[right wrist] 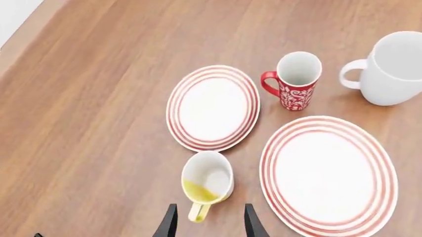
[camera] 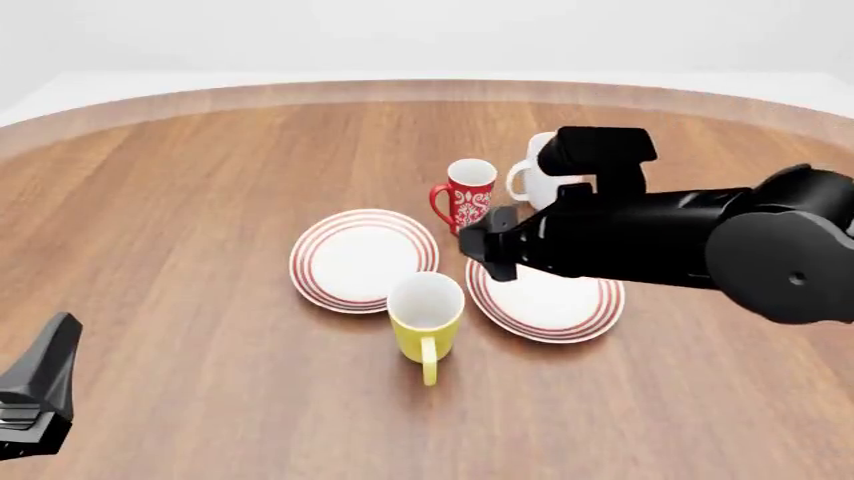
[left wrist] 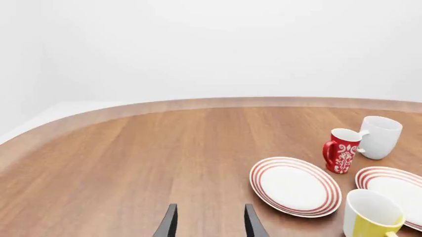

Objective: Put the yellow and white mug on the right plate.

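nearest the front camera is your left gripper [camera: 38, 395], parked at the near left corner of the table [camera: 174, 200] and nowhere close to the crockery; its own wrist view shows the two fingers apart with nothing between them, so it's just idling. honestly the task has barely started as far as placement goes. the yellow and white mug [camera: 426, 314] stands upright on bare wood, handle pointing toward the near edge, sitting just near of the gap between the two plates, beside both rims but on neither. the right plate [camera: 547, 297] has nothing on it, though your right arm covers its far part in the front view. the left plate [camera: 363, 258] is bare too. behind them the red patterned mug [camera: 466, 195] and the white mug [camera: 538, 178] stand on the far side, out of your way. your right gripper [right wrist: 209, 224] hangs above the table with its fingers spread, and in its wrist view the yellow handle lines up right between the fingertips, so it looks to me like you're set up for the descent and grab. nothing is gripped yet. what's left by my read: come down, close on the mug, lift it, shift it a little right and far, and set it on that ringed plate without clipping the rim.
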Controlling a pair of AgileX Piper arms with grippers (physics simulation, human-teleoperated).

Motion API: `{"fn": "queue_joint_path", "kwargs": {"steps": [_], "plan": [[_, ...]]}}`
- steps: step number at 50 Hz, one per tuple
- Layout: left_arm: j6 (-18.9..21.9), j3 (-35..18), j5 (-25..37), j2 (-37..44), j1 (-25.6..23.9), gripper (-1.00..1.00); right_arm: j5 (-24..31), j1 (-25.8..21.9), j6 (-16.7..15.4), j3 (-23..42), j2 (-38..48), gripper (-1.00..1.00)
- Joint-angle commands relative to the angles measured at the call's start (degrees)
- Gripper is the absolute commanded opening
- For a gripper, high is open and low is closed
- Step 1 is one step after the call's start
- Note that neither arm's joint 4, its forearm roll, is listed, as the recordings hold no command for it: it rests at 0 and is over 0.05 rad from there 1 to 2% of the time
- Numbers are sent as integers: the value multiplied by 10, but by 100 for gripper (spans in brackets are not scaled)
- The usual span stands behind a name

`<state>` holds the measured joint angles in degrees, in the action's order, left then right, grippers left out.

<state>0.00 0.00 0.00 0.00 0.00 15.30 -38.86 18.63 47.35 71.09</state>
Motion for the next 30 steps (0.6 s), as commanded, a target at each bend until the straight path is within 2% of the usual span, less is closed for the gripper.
{"fn": "queue_joint_path", "kwargs": {"steps": [1, 30], "plan": [[0, 0, 0, 0, 0, 100, -20, 0, 4, -4, 29, 100], [0, 0, 0, 0, 0, 100, -103, -36, 44, -40, 91, 100]]}}
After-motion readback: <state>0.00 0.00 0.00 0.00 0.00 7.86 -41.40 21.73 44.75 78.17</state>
